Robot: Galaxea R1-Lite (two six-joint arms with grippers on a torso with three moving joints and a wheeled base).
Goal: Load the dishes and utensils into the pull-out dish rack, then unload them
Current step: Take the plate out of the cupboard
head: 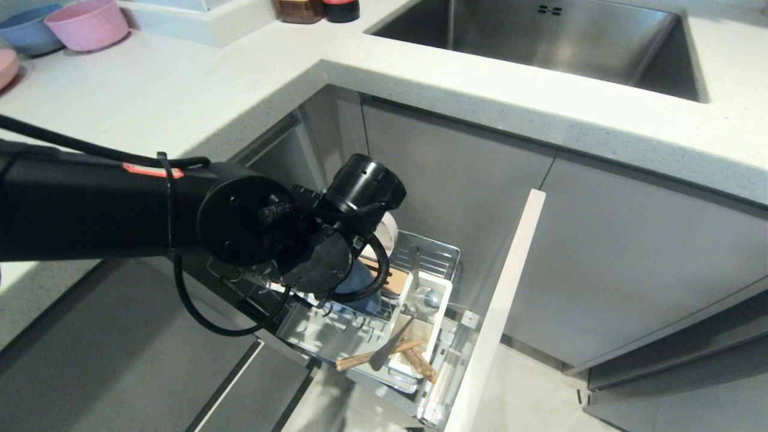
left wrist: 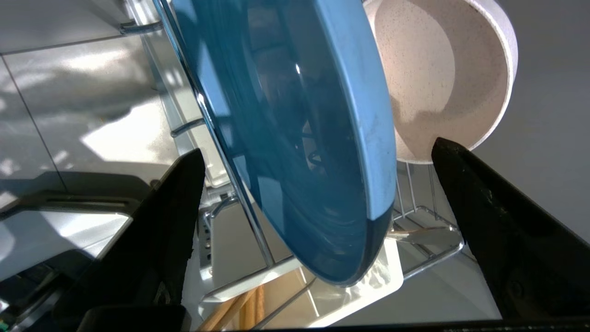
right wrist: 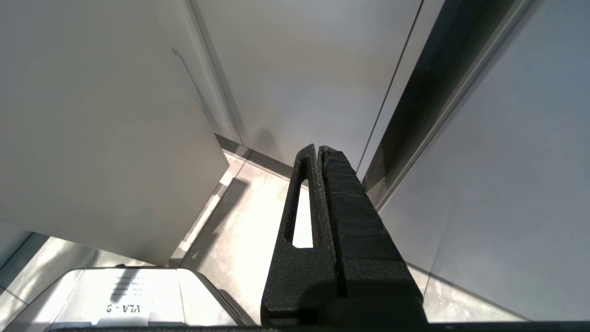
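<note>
**Head view: plate and bowl racked on edge, left arm over the drawer**

Head view has the pull-out dish rack (head: pixel 384 312) drawn out from under the white stone countertop (head: pixel 180 90), its pale grey front panel (head: pixel 498 312) edge-on to the camera. The light-blue plate (left wrist: pixel 295 138) stands on edge in the wire slots, faces toward the rack's two long sides, and the cream bowl (left wrist: pixel 442 78) stands on edge just behind it. In the white utensil caddy (head: pixel 435 300), the chopsticks (head: pixel 384 354) lie low and slanted with their tips poking out past the rack's near edge. The spoon (head: pixel 420 300) stands with its bowl end up.

Room-wise: steel sink (head: pixel 540 36) set in the counter, pink bowl (head: pixel 87 24) and blue bowl (head: pixel 27 27) at the far left, grey cabinets, pale tile floor.

Left arm reaches in from the left, wrist bent down over the rack. Left gripper (left wrist: pixel 318 157) is spread wide, a finger on each side of the plate's rim, gripping nothing. Right gripper (right wrist: pixel 322 157) hangs by the cabinets, fingers pressed together, empty.
</note>
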